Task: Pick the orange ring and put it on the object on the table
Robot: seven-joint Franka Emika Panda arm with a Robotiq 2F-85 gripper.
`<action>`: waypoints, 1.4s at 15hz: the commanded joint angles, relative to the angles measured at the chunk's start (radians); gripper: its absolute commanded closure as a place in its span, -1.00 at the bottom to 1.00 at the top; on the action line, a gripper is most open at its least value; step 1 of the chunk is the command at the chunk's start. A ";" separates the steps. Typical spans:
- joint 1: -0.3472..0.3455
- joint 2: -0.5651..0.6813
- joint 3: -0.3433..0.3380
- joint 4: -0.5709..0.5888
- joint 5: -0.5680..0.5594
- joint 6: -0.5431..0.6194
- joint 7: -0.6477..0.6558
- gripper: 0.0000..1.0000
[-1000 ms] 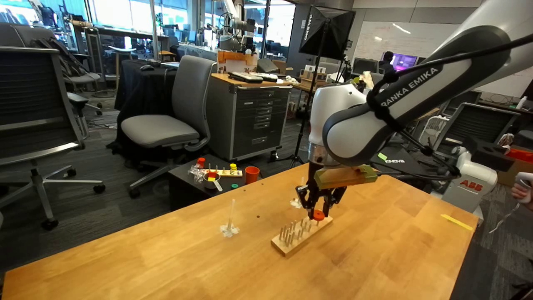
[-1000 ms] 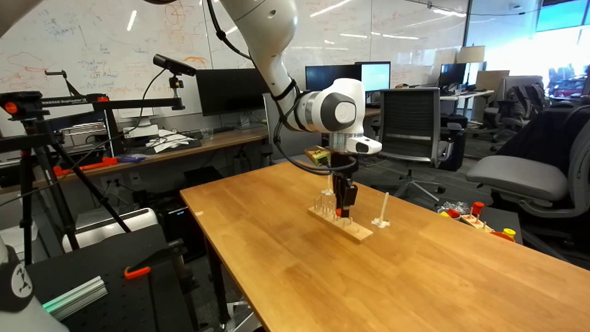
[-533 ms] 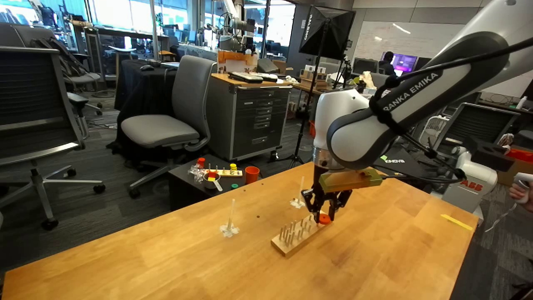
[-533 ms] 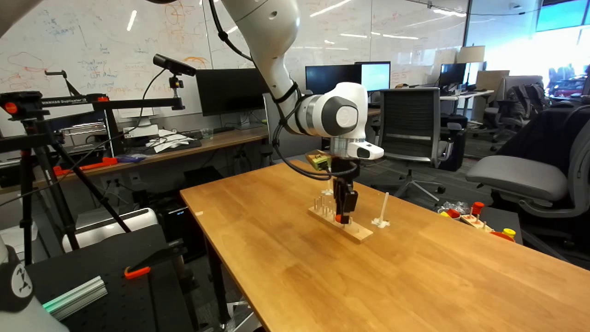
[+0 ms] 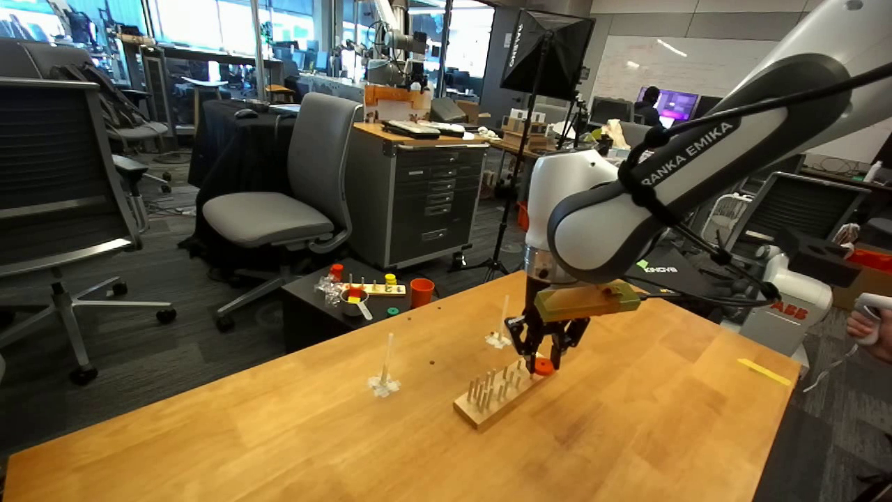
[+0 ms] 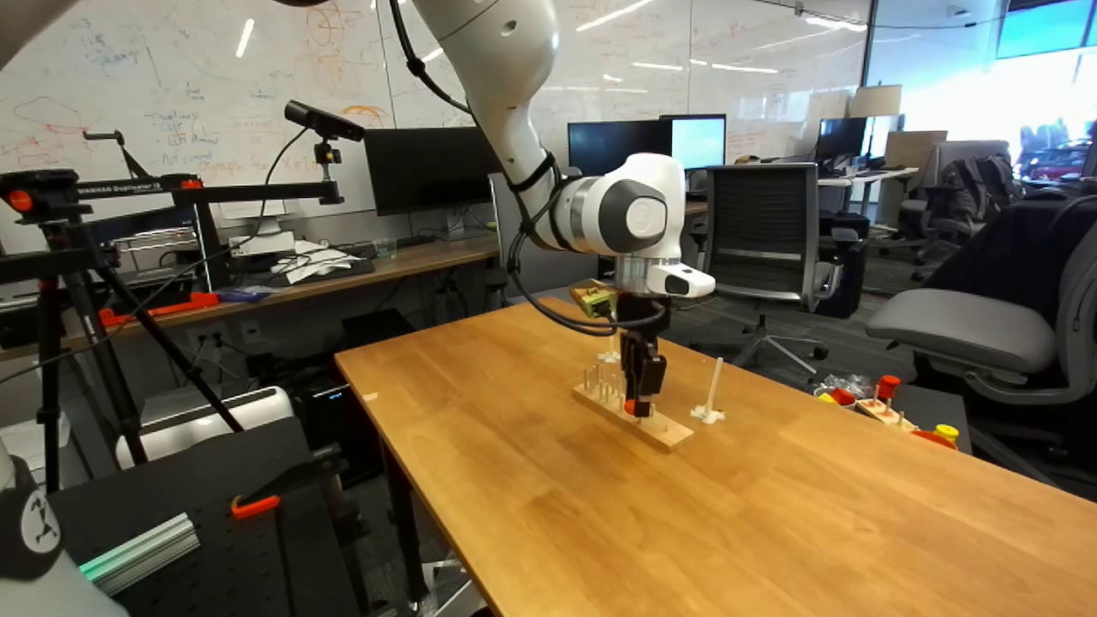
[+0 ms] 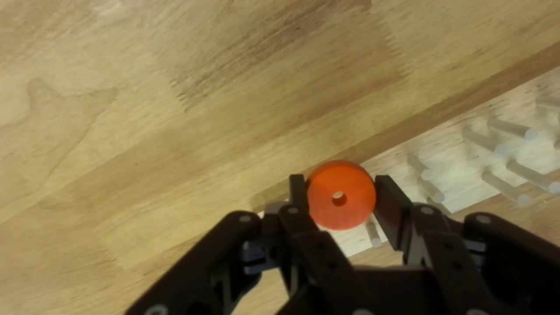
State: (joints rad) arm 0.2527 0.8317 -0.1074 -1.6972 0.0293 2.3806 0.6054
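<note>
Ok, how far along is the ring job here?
Done: the orange ring looks picked up, pinched in the gripper. In hand: placing it; the wrist view shows it above the board. Left: probably seating it on one of the pegs and letting go; none clearly pokes up through it.

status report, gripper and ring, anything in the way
Gripper shut on orange ring. Ring over pegged board, toward one end; whether threaded, can't tell. Nearby peg might snag.

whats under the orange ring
In the wrist view, the wooden board runs beneath the orange ring; one peg shows past the ring's lower right edge. Directly underneath is covered, so another peg can't be ruled out.
</note>
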 commanded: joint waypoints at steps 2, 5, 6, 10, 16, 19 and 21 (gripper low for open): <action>-0.009 -0.016 0.019 -0.008 0.006 0.000 -0.007 0.65; -0.009 -0.013 0.022 -0.003 0.006 -0.002 -0.008 0.65; -0.009 -0.011 0.022 -0.001 0.006 -0.003 -0.007 0.65; -0.010 -0.006 0.021 0.005 0.004 -0.005 -0.009 0.65; -0.011 0.008 0.017 0.026 0.001 -0.006 -0.008 0.65; -0.010 0.010 0.016 0.037 -0.001 -0.007 -0.007 0.65; -0.010 0.012 0.017 0.044 0.000 -0.007 -0.008 0.65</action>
State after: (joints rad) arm 0.2512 0.8370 -0.0984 -1.6809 0.0292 2.3808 0.6051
